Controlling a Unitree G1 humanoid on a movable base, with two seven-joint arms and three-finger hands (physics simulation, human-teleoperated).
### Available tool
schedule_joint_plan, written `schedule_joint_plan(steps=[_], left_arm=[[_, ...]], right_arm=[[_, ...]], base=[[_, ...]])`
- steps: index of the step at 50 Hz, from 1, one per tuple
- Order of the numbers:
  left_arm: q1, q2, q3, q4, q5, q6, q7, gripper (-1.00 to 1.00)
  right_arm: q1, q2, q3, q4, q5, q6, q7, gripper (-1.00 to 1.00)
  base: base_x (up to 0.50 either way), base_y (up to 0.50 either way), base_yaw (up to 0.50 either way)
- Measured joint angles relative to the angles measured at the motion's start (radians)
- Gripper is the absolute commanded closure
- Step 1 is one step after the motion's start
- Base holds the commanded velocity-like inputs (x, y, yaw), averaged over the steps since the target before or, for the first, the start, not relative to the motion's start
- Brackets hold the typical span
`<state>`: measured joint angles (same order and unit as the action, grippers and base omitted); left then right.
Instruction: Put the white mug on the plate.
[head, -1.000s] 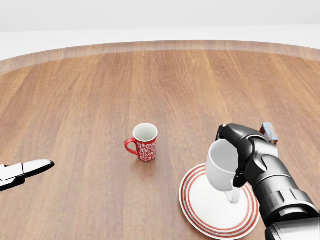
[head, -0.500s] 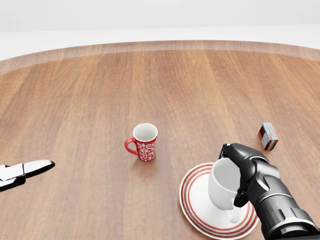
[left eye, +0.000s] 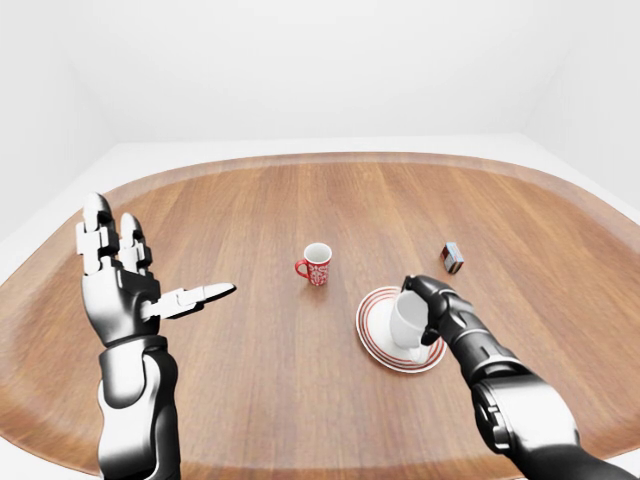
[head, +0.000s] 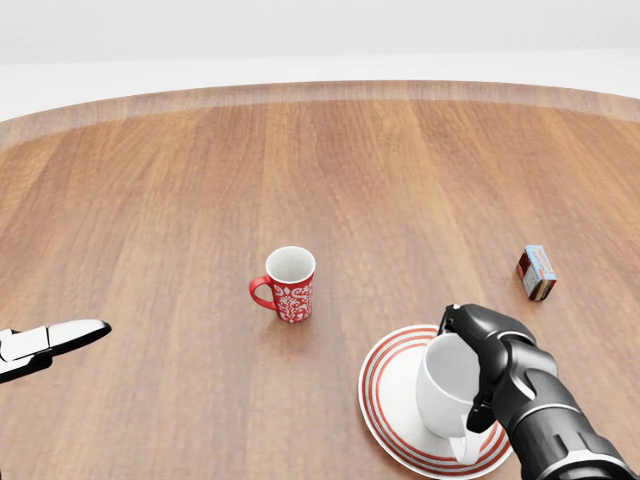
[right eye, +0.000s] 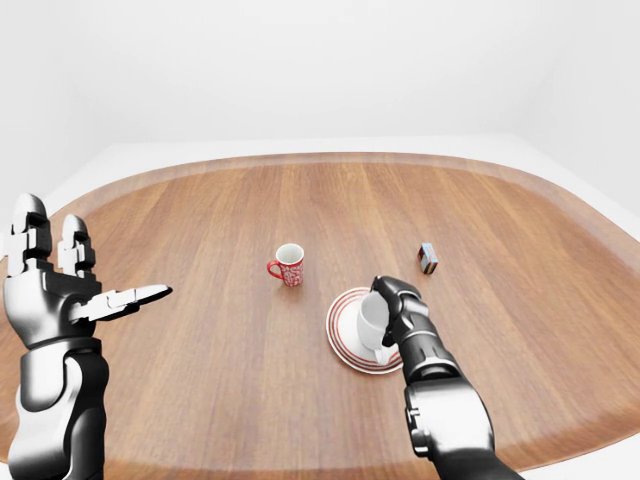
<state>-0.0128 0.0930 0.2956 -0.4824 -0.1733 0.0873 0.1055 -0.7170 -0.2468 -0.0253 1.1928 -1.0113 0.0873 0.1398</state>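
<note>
White mug (head: 447, 385) sits tilted inside my plate's (head: 395, 420) rim, right hand (head: 490, 365) clasping it; left hand (left eye: 120, 275) spread wide, red mug and small box on the counter (head: 150, 200).

The right hand (head: 480, 365) sits at the lower right of the head view, its dark fingers (head: 470, 323) curled closed around the white mug (head: 446, 385), with the forearm running off the bottom right corner. The left hand (left eye: 118, 277) is raised at the left of the left-eye view, palm open, fingers upright and spread, the thumb pointing toward the frame's centre, forearm vertical below it.
</note>
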Motion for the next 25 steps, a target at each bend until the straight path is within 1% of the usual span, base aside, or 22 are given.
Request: schedule_joint_plan(steps=[13,14,16,17,18,19,21,25], left_arm=[[-0.001,0.000,0.001,0.001,0.000,0.000,0.000,-1.00],[-0.001,0.000,0.001,0.002,0.000,0.000,0.000,-1.00],[-0.001,0.000,0.001,0.002,0.000,0.000,0.000,-1.00],[-0.001,0.000,0.001,0.002,0.000,0.000,0.000,-1.00],[0.000,0.000,0.001,0.002,0.000,0.000,0.000,-1.00],[0.000,0.000,0.001,0.002,0.000,0.000,0.000,-1.00],[0.000,0.000,0.001,0.002,0.000,0.000,0.000,-1.00],[0.001,0.000,0.001,0.003,0.001,0.000,0.000,-1.00]], right_arm=[[0.007,0.006,-0.001,0.001,-0.003,0.000,-0.007,1.00],[0.007,0.006,-0.001,0.001,-0.003,0.000,-0.007,0.77],[0.008,0.007,-0.002,0.001,-0.001,0.000,-0.010,0.58],[0.008,0.007,-0.002,0.001,0.002,0.000,-0.011,0.57],[0.008,0.008,-0.002,0.001,0.004,0.000,-0.012,0.35],[0.008,0.008,-0.002,0.000,0.006,0.000,-0.013,-0.40],[0.008,0.008,-0.003,-0.001,0.011,0.000,-0.009,-1.00],[0.003,0.007,-0.005,-0.005,0.018,0.000,0.006,-1.00]], base=[[0.00,0.00,0.00],[0.00,0.00,0.00],[0.00,0.00,0.00],[0.00,0.00,0.00],[0.00,0.00,0.00],[0.00,0.00,0.00],[0.00,0.00,0.00],[0.00,0.00,0.00]])
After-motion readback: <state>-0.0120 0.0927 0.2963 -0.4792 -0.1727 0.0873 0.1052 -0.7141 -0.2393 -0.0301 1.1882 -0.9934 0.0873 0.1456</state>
